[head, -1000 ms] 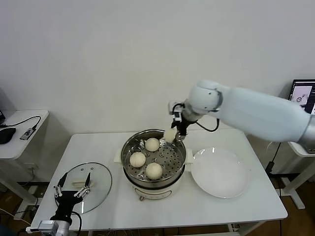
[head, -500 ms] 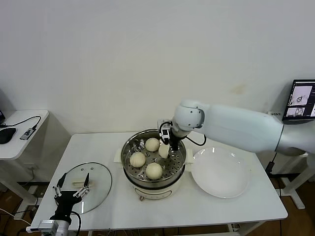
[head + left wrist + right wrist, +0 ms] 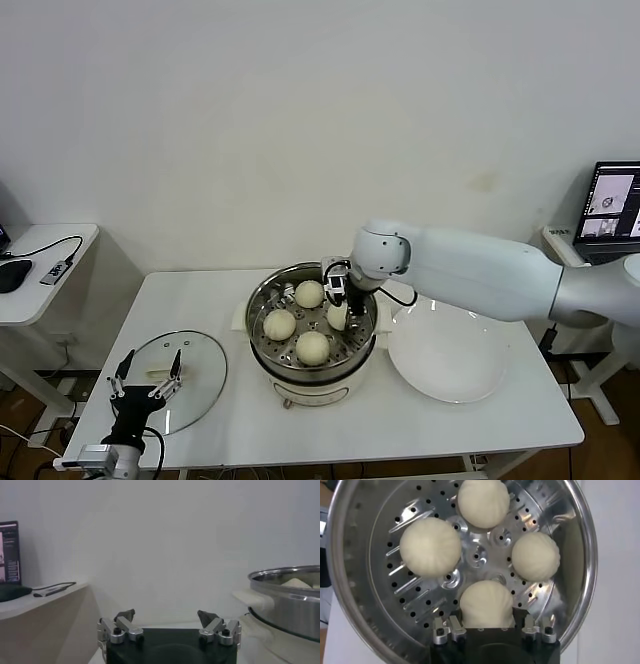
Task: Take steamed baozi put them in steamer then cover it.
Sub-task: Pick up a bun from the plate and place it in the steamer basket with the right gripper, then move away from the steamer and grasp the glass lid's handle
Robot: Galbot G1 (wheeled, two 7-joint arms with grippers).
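buns (image 3: 486, 602): all four sit in the steamer (image 3: 262, 300); the right gripper (image 3: 341, 303) seems to be loosening around the last. the lid (image 3: 200, 385) waits on the table, left gripper (image 3: 147, 384) spread wide.

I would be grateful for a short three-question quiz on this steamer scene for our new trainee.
1. Multiple choice: how many baozi lie on the perforated tray of the steamer? A) two B) three C) four
2. True or false: the glass cover already sits on the steamer.
3. Short answer: which gripper is at the fourth baozi, and where is the other one?

Key
1. C. Four, the white plate beside the steamer being bare.
2. False. It lies flat on the table, to the robot's left of the steamer.
3. The right gripper straddles that bun inside the steamer; the left gripper, open, waits at the cover.
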